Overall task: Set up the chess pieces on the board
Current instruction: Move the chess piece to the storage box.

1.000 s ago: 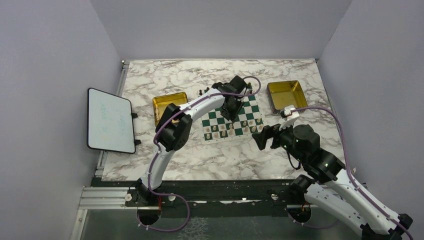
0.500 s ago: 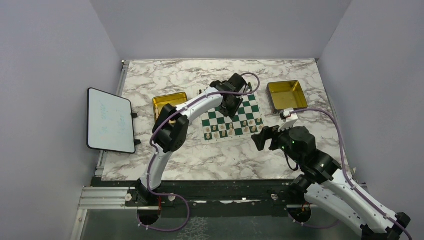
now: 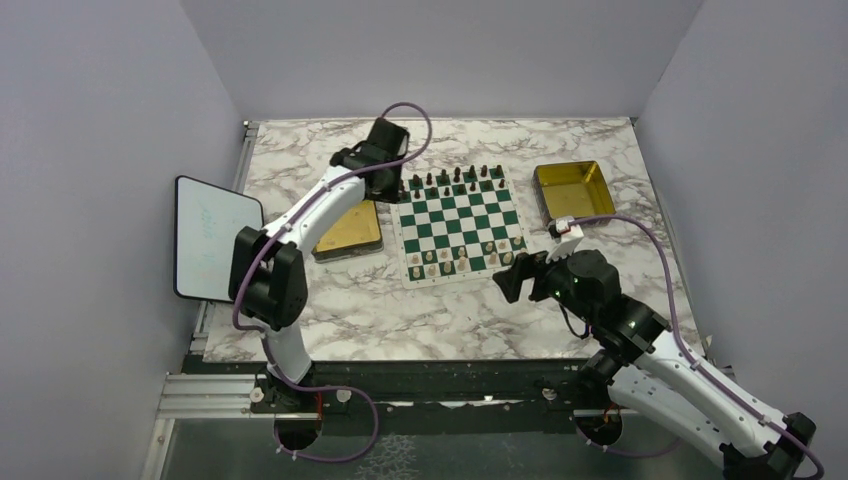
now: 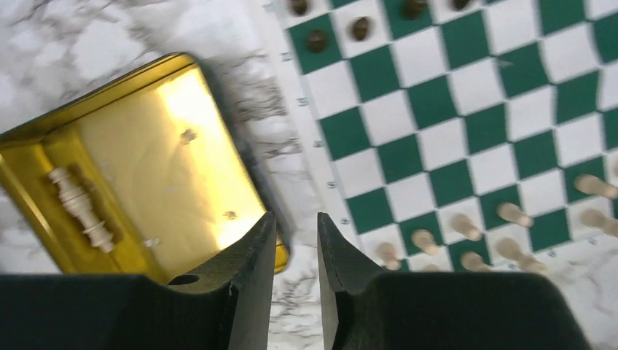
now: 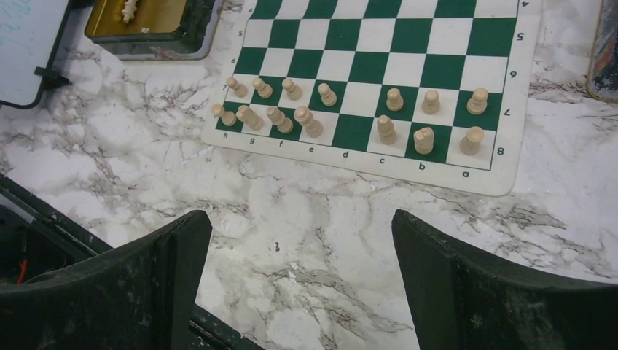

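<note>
The green and white board [image 3: 461, 214] lies mid-table. Cream chess pieces [image 3: 463, 256] stand in its two near rows. One more cream piece [image 4: 79, 206] lies flat in the left gold tray [image 4: 153, 160]. My left gripper [image 3: 388, 186] hovers between that tray's far end and the board's far left corner. Its fingers [image 4: 295, 216] are open a narrow gap with nothing between them. My right gripper [image 3: 507, 281] hangs wide open [image 5: 299, 216] over bare marble just off the board's near right corner, holding nothing.
Dark brown pieces [image 3: 456, 179] fill the board's far rows. A second gold tray [image 3: 575, 190] sits at the back right. A whiteboard sits off the table's left edge. Grey walls close in on three sides.
My left arm has swung from over the far middle of the board to the left, toward the gold tray. The right gripper has drifted slightly left and nearer.
</note>
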You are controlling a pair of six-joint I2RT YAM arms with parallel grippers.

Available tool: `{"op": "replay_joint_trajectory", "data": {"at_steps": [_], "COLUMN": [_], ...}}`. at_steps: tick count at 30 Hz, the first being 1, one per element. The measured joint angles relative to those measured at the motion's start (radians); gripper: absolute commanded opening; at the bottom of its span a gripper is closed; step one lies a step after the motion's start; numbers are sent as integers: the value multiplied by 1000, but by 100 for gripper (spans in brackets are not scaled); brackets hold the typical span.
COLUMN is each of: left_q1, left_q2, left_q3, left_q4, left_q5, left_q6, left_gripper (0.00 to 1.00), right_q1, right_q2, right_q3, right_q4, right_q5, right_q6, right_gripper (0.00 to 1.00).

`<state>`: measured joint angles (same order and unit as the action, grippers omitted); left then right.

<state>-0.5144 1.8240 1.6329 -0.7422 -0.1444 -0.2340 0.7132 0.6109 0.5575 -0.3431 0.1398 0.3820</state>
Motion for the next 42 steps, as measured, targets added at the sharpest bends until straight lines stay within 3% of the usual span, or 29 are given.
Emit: {"op": "replay_joint_trajectory", "data": {"at_steps": [6,11,21,42], "left_q1": [169,227,301,339], "left_q2": [-91,-111,-103,43], "left_q3": [-225,-329,-341,-315], "left_q4": [37,64,118,135], "left_q5": [-67,-112,-235,-265], "left_q6": [-13,-16,12,40], "left_gripper": [27,25,26,34], "right_q1": [0,0,0,0], "right_q2": [9,13,23,-1], "right_q3": [-3,-3,-3,-3], "right_q4": [17,37,48,56], "right_q5": [-29,-38,-55,-57], "right_q6": [-6,-18,-25,-51], "right_gripper": [100,100,100,100]}}
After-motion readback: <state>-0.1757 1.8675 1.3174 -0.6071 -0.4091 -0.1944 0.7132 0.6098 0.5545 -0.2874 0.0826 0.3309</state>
